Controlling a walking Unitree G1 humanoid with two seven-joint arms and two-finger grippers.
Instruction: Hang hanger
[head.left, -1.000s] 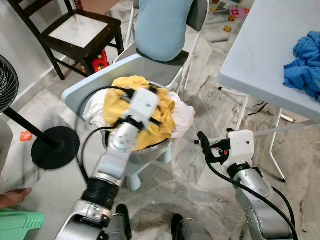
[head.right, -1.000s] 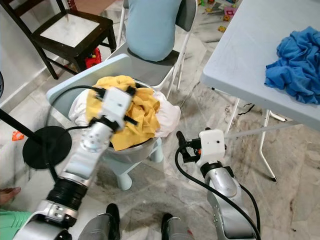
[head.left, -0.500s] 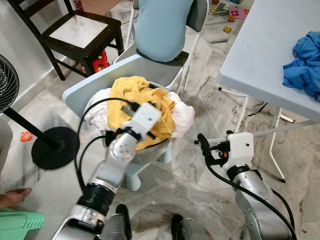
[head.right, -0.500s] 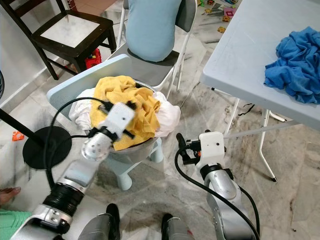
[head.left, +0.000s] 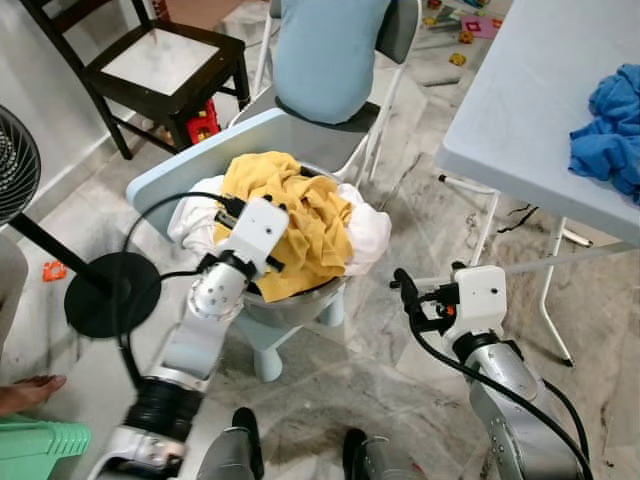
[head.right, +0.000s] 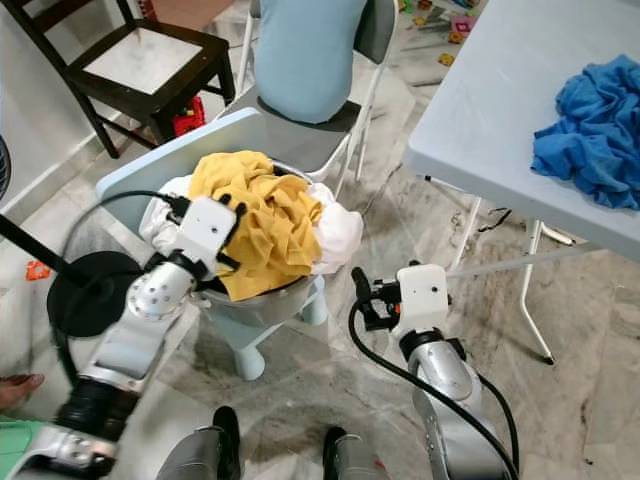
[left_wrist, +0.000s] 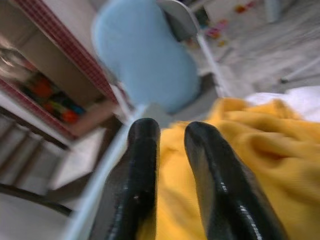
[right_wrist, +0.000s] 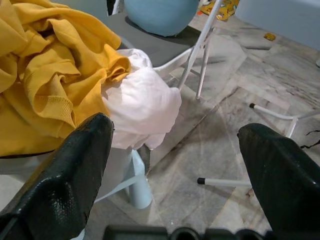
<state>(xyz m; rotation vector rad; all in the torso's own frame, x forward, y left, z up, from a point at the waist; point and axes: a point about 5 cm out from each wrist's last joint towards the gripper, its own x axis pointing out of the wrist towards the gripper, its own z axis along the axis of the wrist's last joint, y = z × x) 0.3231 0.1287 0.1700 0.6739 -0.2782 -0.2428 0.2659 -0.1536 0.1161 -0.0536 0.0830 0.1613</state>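
Laundry fills the grey tub at our feet: a crumpled yellow garment (head.left: 300, 225) heaped on top, with white cloth (head.left: 368, 232) bulging over the rim on the right and a little more white showing on the left. The tub is smooth plastic, and stands on the seat of a small pale blue chair with a broad flat back and short rounded legs on the marble floor (head.left: 400, 370).

Our left gripper (left_wrist: 172, 150) reaches over the tub's near-left rim, its two glossy black fingers (left_wrist: 142, 165) pressed almost together with a thin slit between them, lying against the soft yellow folds and pinching nothing that we can make out. Our right gripper (right_wrist: 175, 155) hangs low beside the tub on its right, its textured black fingers spread wide apart and empty, pointing toward the white cloth and the floor. We cannot pick out a hanger anywhere among the clothes or around them.

Behind the tub a white-framed folding chair (head.left: 385, 60) carries a rounded light blue cushion (head.left: 325, 50). A dark wooden chair (head.left: 150, 60) stands further left, with a black fan base (head.left: 105, 295) on the floor near it. To the right, a light grey surface (head.left: 520, 110) on white legs holds a rumpled blue cloth (head.left: 610, 130). A person's bare foot (head.left: 25, 393) and a green slatted crate (head.left: 40, 452) sit at the lower left.
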